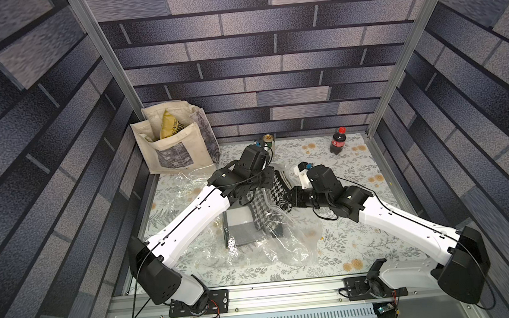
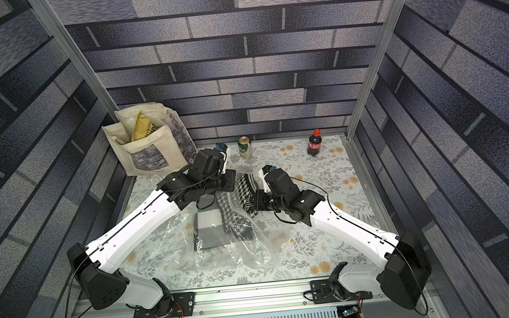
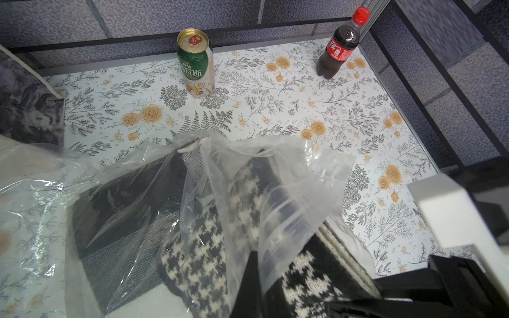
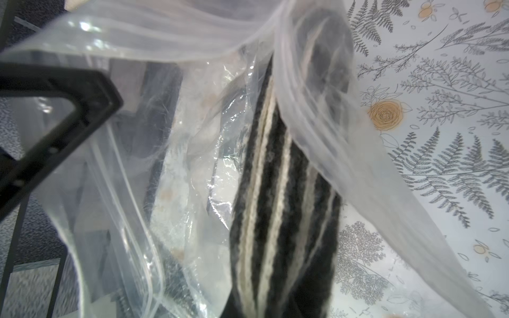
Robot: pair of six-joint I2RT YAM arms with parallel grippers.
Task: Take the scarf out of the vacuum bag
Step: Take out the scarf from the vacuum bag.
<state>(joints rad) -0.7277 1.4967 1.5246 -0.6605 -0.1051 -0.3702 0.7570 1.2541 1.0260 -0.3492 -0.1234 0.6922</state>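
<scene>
The vacuum bag [image 1: 273,246] [image 2: 249,254] lies crumpled and clear across the middle of the table. My left gripper [image 1: 268,180] [image 3: 254,257] is shut on the bag's open edge [image 3: 289,179] and holds that plastic up. The scarf [image 1: 278,192] [image 2: 247,195] is a black-and-white houndstooth knit that sticks partly out of the bag's mouth. My right gripper [image 1: 294,195] [image 2: 258,200] is shut on the scarf's end. In the right wrist view the folded edges of the scarf [image 4: 275,220] run straight into the jaws, with plastic [image 4: 137,192] draped around them. The fingertips are hidden there.
A folded grey-and-white cloth [image 1: 240,227] also lies inside the bag. A cream tote bag [image 1: 176,141] stands at the back left. A green can [image 2: 245,147] [image 3: 195,63] and a cola bottle [image 1: 338,140] [image 3: 341,44] stand along the back edge.
</scene>
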